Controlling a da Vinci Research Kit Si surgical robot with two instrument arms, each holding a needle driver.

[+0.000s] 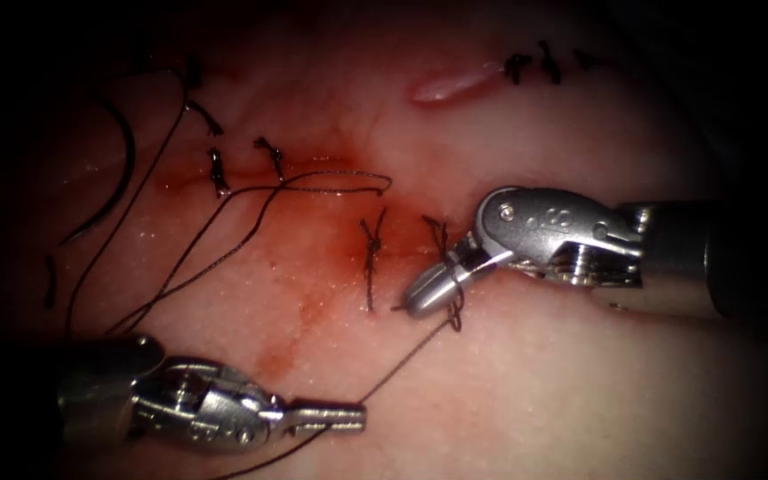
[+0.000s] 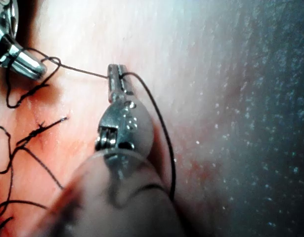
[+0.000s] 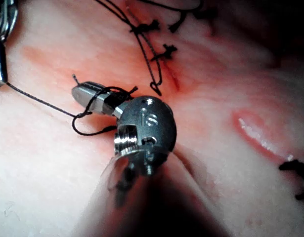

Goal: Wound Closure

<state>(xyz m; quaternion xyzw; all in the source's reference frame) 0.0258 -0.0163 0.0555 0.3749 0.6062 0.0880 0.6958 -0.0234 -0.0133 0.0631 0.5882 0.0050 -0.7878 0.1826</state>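
I have the cut (image 1: pixel 313 182) largely closed: a row of dark knotted stitches (image 1: pixel 372 242) crosses the red-stained line on the tissue (image 1: pixel 535 382), from the upper left of the endoscope view toward the centre. My judgement is that most of the closure is done and the stitch nearest the right tool (image 1: pixel 428 292), at the right end of the row, is the one in hand.

The needle (image 1: pixel 117 178) lies free on the tissue at the far left, well apart from both tools, out of the tissue as far as I can tell and held by neither. The thread (image 1: pixel 224 222) trails from that side in long slack loops across the red fluid (image 1: pixel 304 311).

My right tool rests just beside the newest stitch with its jaws clenched and loops of thread wound around them; the right wrist view shows the wraps, with a short end sticking out at the tip (image 3: pixel 87 93). Whether the jaws pinch that end I cannot tell.

My left tool (image 1: pixel 340 415) sits lower left, jaws clenched on the thread, a taut strand (image 1: pixel 402 360) running from it up to the right tool.

Left to do, by my reading: this knot is not yet snugged down, and its tails are uncut.
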